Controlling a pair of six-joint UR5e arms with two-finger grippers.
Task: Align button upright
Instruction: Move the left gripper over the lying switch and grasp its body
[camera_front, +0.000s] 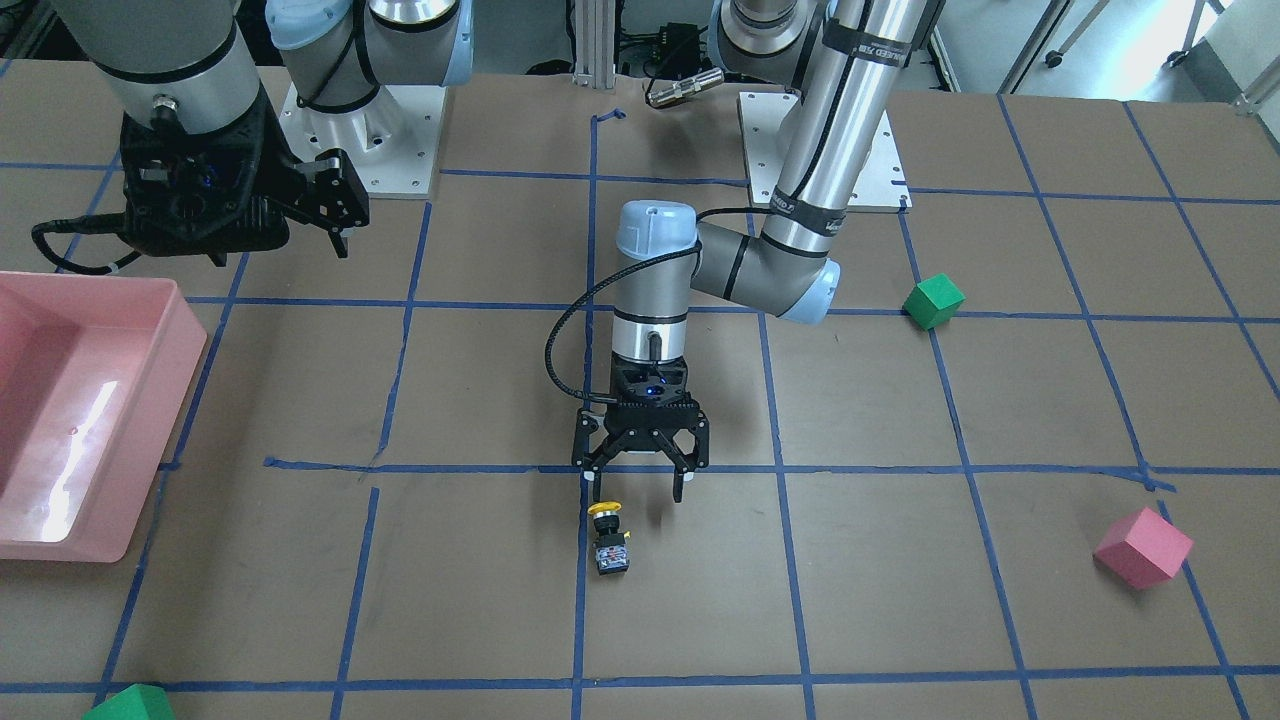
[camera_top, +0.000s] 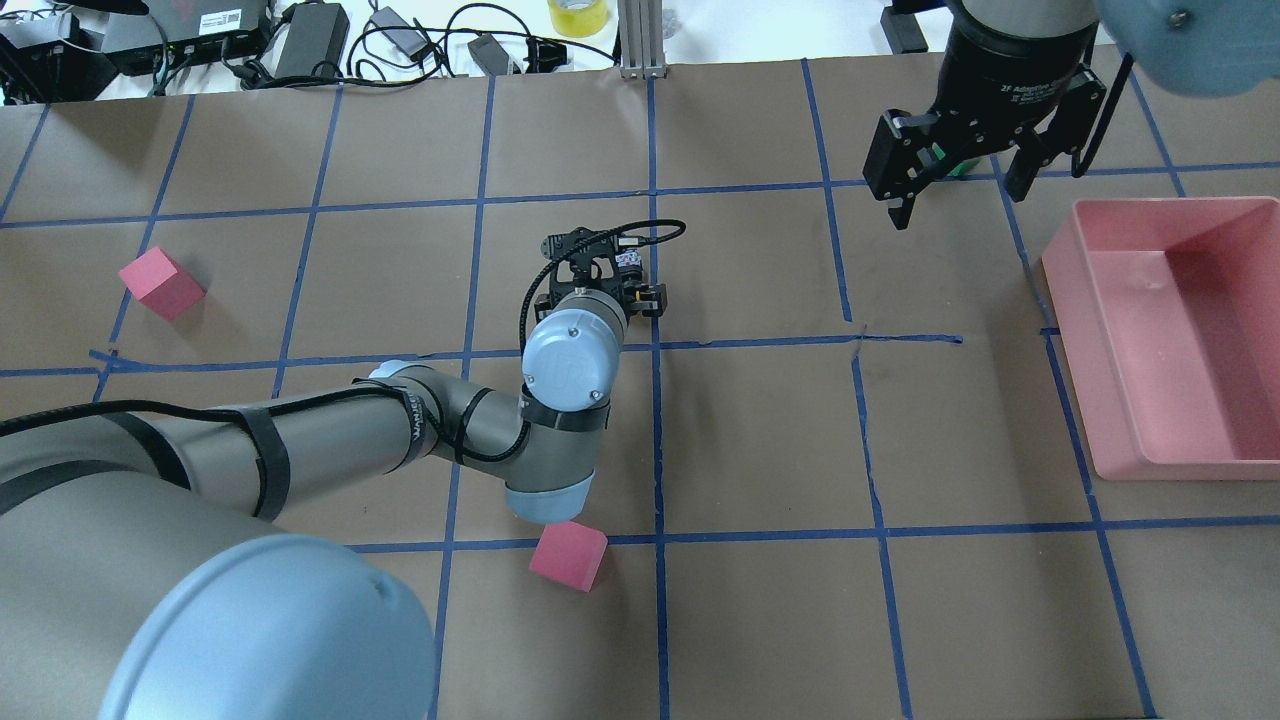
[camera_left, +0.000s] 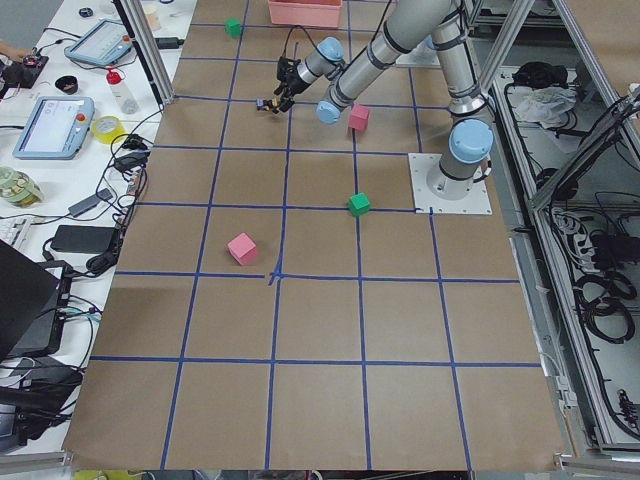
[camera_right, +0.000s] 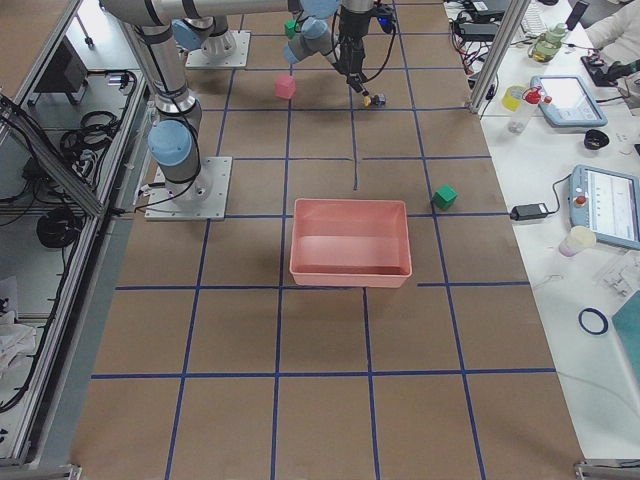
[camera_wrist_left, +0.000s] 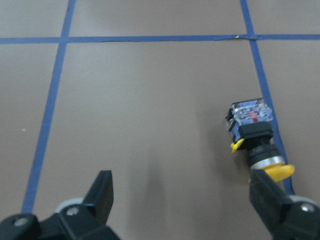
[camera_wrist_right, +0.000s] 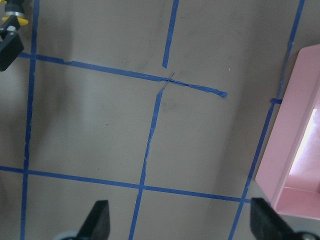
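Note:
The button (camera_front: 609, 540) lies on its side on the brown table, beside a blue tape line. Its yellow cap points toward my left gripper and its black-and-white body points away. My left gripper (camera_front: 634, 485) hangs low over the table, open and empty. In the left wrist view the button (camera_wrist_left: 252, 132) lies just ahead of one finger (camera_wrist_left: 272, 200), with the cap right at the fingertip. I cannot tell if they touch. In the overhead view the button (camera_top: 628, 262) peeks out beyond the left wrist. My right gripper (camera_top: 958, 200) is open and empty, held high near the pink bin.
A pink bin (camera_top: 1070, 300) stands on the right side of the table. Pink cubes (camera_top: 160, 283) (camera_top: 568, 555) sit at far left and under the left elbow. Green cubes (camera_front: 933, 300) (camera_front: 130, 705) sit near the left base and at the table's edge.

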